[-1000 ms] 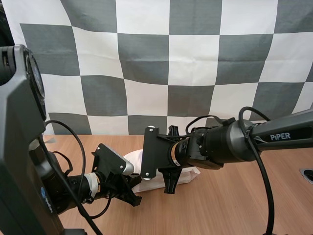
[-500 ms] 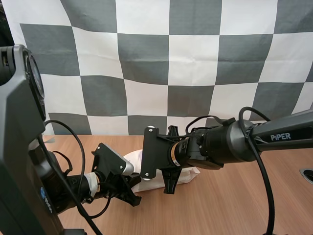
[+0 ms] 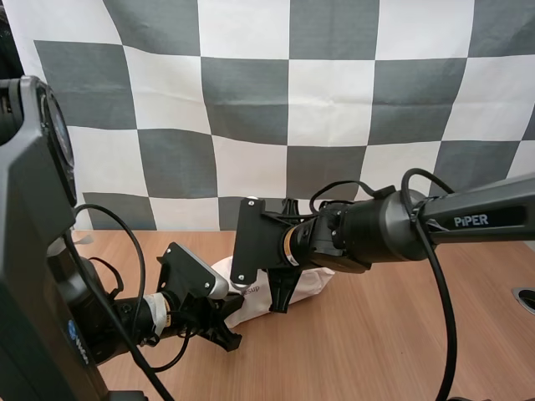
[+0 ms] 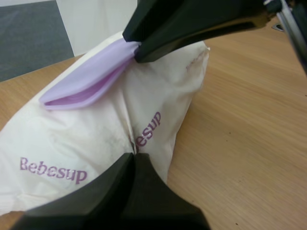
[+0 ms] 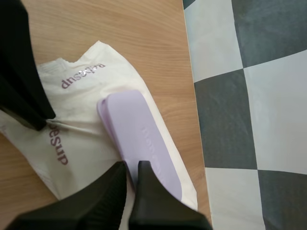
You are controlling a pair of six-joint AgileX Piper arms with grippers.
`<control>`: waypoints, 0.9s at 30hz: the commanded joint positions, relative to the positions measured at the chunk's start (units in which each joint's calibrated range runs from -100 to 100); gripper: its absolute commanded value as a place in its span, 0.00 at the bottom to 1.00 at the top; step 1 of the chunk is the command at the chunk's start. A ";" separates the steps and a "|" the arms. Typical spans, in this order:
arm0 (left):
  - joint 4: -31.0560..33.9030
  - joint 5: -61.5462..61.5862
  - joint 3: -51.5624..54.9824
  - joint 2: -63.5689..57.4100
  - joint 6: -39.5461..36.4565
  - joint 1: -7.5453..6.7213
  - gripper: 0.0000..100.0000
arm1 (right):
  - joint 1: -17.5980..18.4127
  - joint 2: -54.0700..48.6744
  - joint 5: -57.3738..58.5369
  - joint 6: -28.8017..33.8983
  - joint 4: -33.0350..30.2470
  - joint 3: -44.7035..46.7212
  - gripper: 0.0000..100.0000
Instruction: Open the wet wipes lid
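Lid (image 5: pixel 144 139) pinched by right tool (image 5: pixel 133 166); left tool (image 4: pixel 133 157) grips pack (image 4: pixel 62 139)

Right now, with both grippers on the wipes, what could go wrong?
1. The right gripper pinches just the end of the lilac oval plastic lid in its jaws, so the lid could slip out and snap shut.
2. The left gripper holds only a crease of the soft white plastic wipes pack; the thin film might tear or pull free, and the whole pack would lift off the wooden table.
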 commanded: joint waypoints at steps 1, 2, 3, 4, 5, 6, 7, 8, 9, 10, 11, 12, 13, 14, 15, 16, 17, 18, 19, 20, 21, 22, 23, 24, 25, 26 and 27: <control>0.16 0.69 -0.03 0.06 0.04 0.03 0.00 | -0.04 -0.04 -0.19 0.04 0.06 -0.46 0.00; 0.16 0.69 -0.03 0.06 0.04 0.03 0.00 | -0.04 0.09 -0.19 0.04 0.06 -0.59 0.00; 0.16 0.69 -0.03 0.06 0.04 0.03 0.00 | -0.04 0.24 -0.19 0.04 0.06 -0.72 0.00; 0.16 0.69 -0.03 0.06 0.04 0.03 0.00 | -0.04 0.37 -0.02 0.04 0.06 -1.15 0.00; 0.16 0.69 -0.03 0.06 0.04 0.03 0.00 | -0.11 0.72 -0.02 0.04 0.06 -1.59 0.00; 0.16 0.69 -0.03 0.06 0.04 0.03 0.00 | -0.11 1.29 -0.02 0.04 0.06 -1.80 0.00; 0.16 0.69 -0.03 0.06 0.04 0.03 0.00 | -0.11 1.58 0.14 0.04 0.06 -2.12 0.00; 0.16 0.69 -0.03 0.06 0.04 0.03 0.00 | -0.11 2.08 0.16 0.04 0.06 -2.37 0.00; 0.16 0.52 -0.03 0.06 0.03 0.03 0.00 | -0.11 2.86 0.16 0.04 0.06 -2.72 0.00; 0.16 0.52 -0.03 0.06 0.03 0.03 0.00 | -0.11 3.76 0.16 0.04 0.06 -3.04 0.00; 0.38 0.57 -0.03 0.06 0.03 0.03 0.00 | -0.11 4.69 0.16 0.04 0.06 -3.37 0.00; 0.68 0.57 -0.03 0.06 0.03 0.03 0.00 | -0.11 5.71 0.38 0.04 0.06 -4.03 0.00; 1.11 0.57 -0.03 0.06 0.03 0.03 0.00 | -0.11 6.77 0.57 0.04 0.06 -4.71 0.00; 1.58 0.57 -0.03 0.06 0.03 0.03 0.00 | -0.11 8.06 0.57 0.04 0.06 -5.63 0.00; 1.72 0.57 -0.03 0.06 0.03 0.03 0.00 | -0.11 8.70 0.57 0.04 0.06 -6.28 0.00; 1.84 0.57 -0.03 0.06 0.03 0.03 0.00 | -0.11 9.67 0.57 0.04 0.06 -7.13 0.00; 1.95 0.57 -0.03 0.06 0.03 0.03 0.00 | -0.11 10.58 0.57 0.04 0.06 -7.99 0.00; 1.95 0.57 -0.03 0.06 0.03 0.03 0.00 | -0.11 11.31 0.57 0.04 0.06 -8.76 0.00; 1.95 0.57 -0.03 0.06 0.03 0.03 0.00 | -0.18 12.16 0.57 0.04 0.06 -9.75 0.00; 1.95 0.57 -0.03 0.06 0.03 0.03 0.00 | -0.25 13.00 0.76 0.04 0.06 -10.57 0.00; 1.95 0.57 -0.03 0.06 0.03 0.03 0.00 | -0.44 13.77 0.95 0.04 0.06 -11.64 0.00; 1.95 0.57 -0.03 0.06 0.03 0.03 0.00 | -0.82 14.45 0.95 0.04 0.06 -12.62 0.00; 1.95 0.57 -0.03 0.06 0.03 0.03 0.00 | -1.23 15.20 0.95 0.04 0.06 -13.50 0.00; 1.95 0.57 -0.03 0.06 0.03 0.03 0.00 | -1.74 15.79 0.95 0.04 0.06 -14.27 0.00; 1.95 0.57 -0.03 0.06 0.03 0.03 0.00 | -2.27 16.54 0.95 0.04 0.06 -14.98 0.00; 1.95 0.57 -0.03 0.06 0.03 0.03 0.00 | -2.81 17.38 0.76 0.04 0.06 -15.58 0.00; 1.95 0.57 -0.03 0.06 0.03 0.03 0.00 | -3.23 18.04 0.60 0.04 0.06 -16.05 0.00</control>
